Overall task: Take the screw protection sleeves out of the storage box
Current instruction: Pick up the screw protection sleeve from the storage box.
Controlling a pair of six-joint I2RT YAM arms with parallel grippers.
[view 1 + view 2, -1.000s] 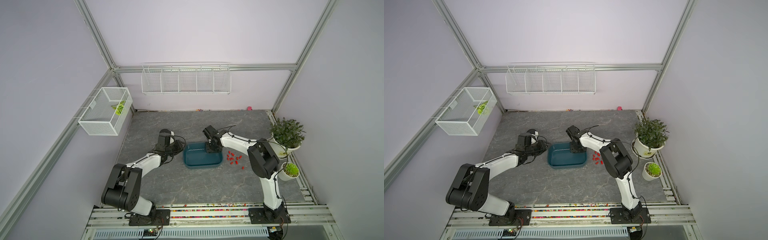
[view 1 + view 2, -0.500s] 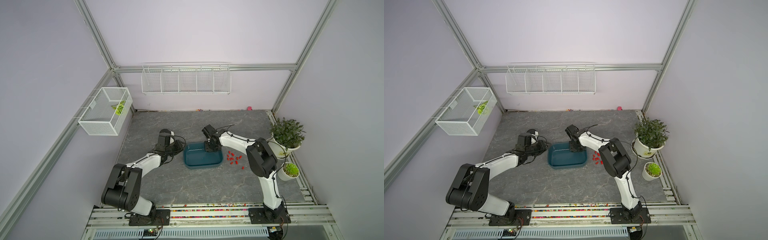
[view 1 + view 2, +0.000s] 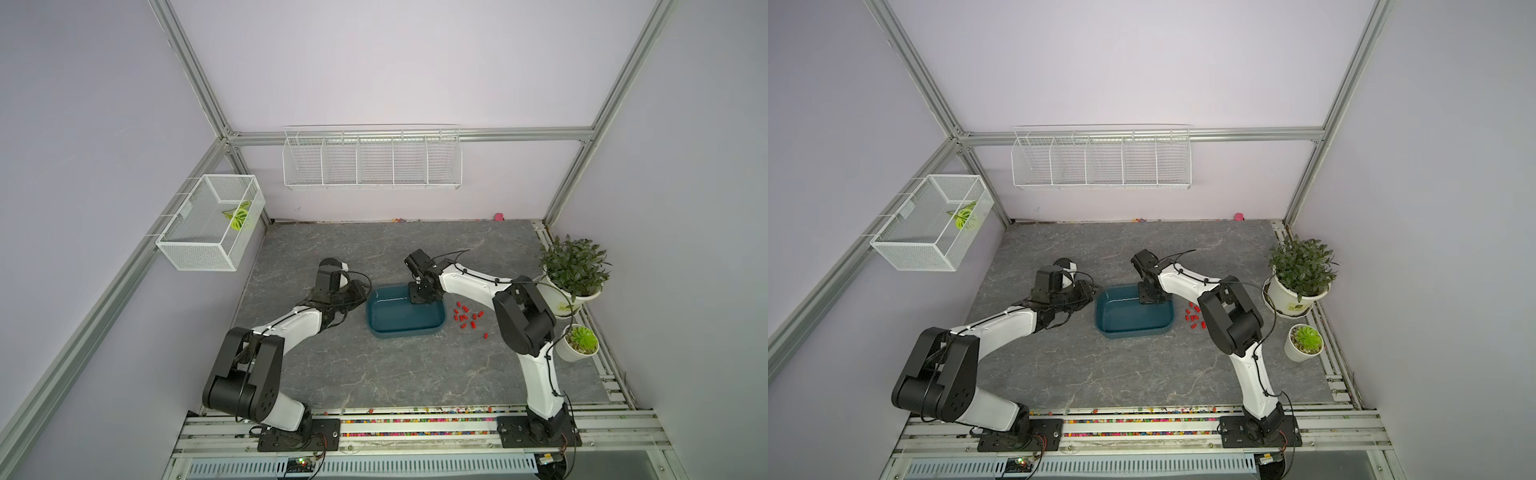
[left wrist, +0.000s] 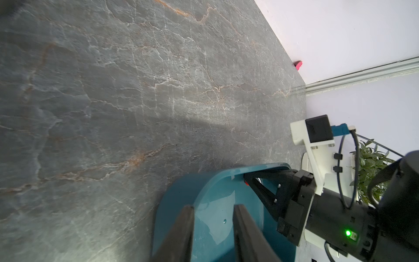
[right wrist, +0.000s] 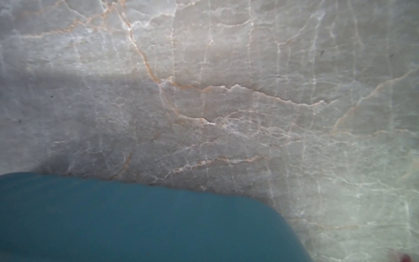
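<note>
left gripper (image 4: 213, 206): part open and empty, held still above the storage box's left end | right gripper (image 4: 247, 180): pressed together inside the box's far corner; red speck (image 4: 245, 182) at my tips, too small to tell if held | screw protection sleeves (image 3: 467, 318): on the table (image 3: 415, 374) just beside the box, partly behind my right arm (image 3: 1229, 320)

- My left arm (image 3: 299, 322) and right arm (image 3: 469, 284) match: white shells on the long links, bulky black housings at the joints.
- Each rises from a flat black base plate (image 3: 328, 434) with a few screw heads.
- My right tool (image 4: 246, 180) has black fingers built as open triangular frames, with small bright screws.
- Behind it, a white bracket (image 4: 317, 158) carries a boxy black camera (image 4: 317, 129) with a blue plug (image 4: 339, 130).
- A thin black cable (image 4: 357, 154) runs from the plug under two black clips.
- A green light (image 4: 348, 233) glows on the black wrist.
- My left tool (image 4: 214, 207) shows two flat matte-black fingers.
</note>
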